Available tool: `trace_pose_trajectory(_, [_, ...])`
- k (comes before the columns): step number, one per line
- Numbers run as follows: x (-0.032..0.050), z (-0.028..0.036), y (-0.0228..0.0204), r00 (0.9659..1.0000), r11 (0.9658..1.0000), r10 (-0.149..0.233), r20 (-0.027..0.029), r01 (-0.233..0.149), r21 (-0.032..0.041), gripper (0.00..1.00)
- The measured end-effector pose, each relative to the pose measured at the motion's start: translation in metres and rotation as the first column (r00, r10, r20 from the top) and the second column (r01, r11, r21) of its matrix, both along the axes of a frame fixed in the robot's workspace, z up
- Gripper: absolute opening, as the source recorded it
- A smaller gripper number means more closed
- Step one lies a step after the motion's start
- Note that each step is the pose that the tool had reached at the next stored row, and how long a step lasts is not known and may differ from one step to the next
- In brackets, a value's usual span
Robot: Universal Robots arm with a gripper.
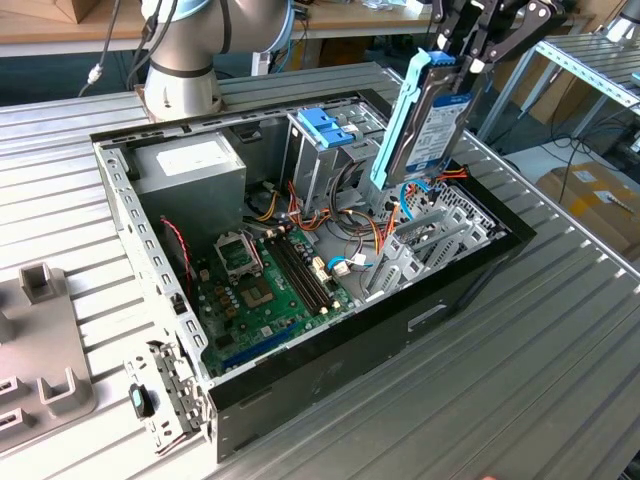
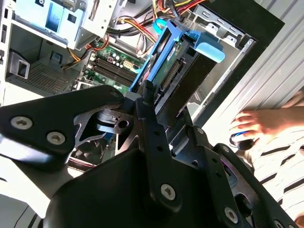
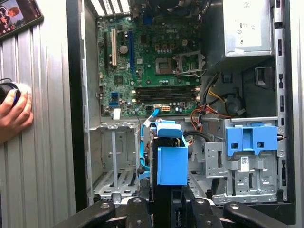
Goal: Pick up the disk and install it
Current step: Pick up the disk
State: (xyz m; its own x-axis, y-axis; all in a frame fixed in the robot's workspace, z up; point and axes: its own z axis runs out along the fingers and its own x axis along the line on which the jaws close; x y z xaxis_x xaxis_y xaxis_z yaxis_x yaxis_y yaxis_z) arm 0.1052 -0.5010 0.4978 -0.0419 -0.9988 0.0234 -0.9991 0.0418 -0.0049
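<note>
The disk (image 1: 428, 115) hangs on edge, nearly upright, above the open computer case (image 1: 440, 300), toward the exterior view's right. It is a silver drive with a white and blue label and a blue plastic frame. My gripper (image 1: 457, 62) is shut on its upper end. In the second wrist view the disk (image 2: 173, 71) juts out from my gripper (image 2: 153, 97) over the case. In the first wrist view the blue frame of the disk (image 3: 171, 164) sits between my fingers (image 3: 135, 209), above the metal drive bay (image 3: 114, 164).
Inside the case are a green motherboard (image 1: 265, 275), a grey box with a white sticker (image 1: 190, 165), a metal cage with a blue handle (image 1: 325, 125) and loose cables. A person's hand (image 2: 259, 126) rests on the ribbed metal table (image 1: 540, 370) beside the case. Grey fixtures (image 1: 45, 290) stand at the exterior view's left.
</note>
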Motion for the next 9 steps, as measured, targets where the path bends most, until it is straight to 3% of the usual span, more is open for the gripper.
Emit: trace_pose_trajectory(9, [0.0001, 0.0, -0.0042, 1.0, 1.0, 0.0, 0.0, 0.0, -0.0001, 0.35])
